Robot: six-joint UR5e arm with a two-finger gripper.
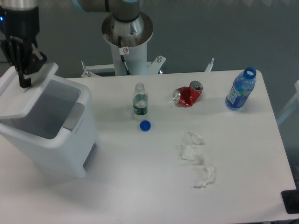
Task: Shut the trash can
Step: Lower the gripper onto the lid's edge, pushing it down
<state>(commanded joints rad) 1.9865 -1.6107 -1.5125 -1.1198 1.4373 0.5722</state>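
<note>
The trash can (51, 135) is a large white boxy bin at the table's left, with a grey front latch (74, 116). Its flat white lid (21, 95) is hinged at the far left and stands partly raised, tilted over the opening, so the inside still shows. My gripper (22, 70) hangs at the top left with its dark fingers (22, 80) against the lid's upper face near its far edge. The fingers overlap from this angle, and they stand closed.
A small clear bottle (140, 103) stands mid-table with a blue cap (145, 125) lying in front of it. A crushed red can (188, 95), a blue bottle (240, 89) and crumpled white tissue (198, 158) lie to the right. The robot's base (127, 42) is behind.
</note>
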